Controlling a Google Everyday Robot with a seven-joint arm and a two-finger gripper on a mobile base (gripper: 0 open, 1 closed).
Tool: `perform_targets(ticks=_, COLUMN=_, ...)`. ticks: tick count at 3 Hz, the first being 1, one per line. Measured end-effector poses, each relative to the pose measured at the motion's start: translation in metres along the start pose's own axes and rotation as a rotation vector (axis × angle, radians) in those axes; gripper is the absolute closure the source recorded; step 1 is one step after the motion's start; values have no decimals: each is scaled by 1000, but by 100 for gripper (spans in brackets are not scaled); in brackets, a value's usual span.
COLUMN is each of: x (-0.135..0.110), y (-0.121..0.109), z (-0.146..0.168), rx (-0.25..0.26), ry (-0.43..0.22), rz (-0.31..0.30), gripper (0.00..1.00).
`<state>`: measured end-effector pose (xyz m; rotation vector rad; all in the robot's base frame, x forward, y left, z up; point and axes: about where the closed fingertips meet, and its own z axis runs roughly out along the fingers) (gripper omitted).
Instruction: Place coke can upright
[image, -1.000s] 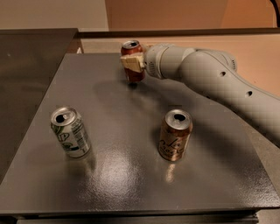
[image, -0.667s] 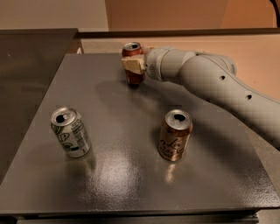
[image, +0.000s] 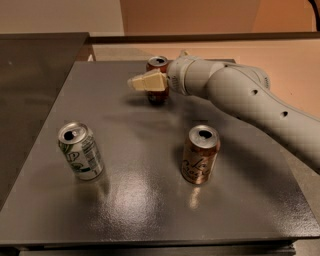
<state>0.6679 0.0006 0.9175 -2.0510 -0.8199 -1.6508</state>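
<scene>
The coke can (image: 157, 64) is red with a silver top and stands upright at the far middle of the grey table (image: 140, 200). My gripper (image: 146, 80) is at the can, coming in from the right on the white arm (image: 240, 95). Its near cream finger (image: 148, 83) lies across the front of the can at mid height, with its tip sticking out past the can's left side. The far finger is hidden behind the can. The jaws look spread, with the can between them, resting on the table.
A brown can with pale script (image: 200, 154) stands upright at the right of centre. A white-and-green can (image: 80, 151) stands at the near left, slightly tilted. A dark counter (image: 30, 75) borders the table's left edge; a tan floor lies beyond.
The near finger now reaches further left past the can than before, as if swung outward. The can stays upright but has moved down and slightly right. The other cans have not moved.
</scene>
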Motion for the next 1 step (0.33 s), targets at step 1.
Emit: perform_targets(ticks=1, x=0, y=0, z=0, rx=0, ry=0, rz=0, gripper=0)
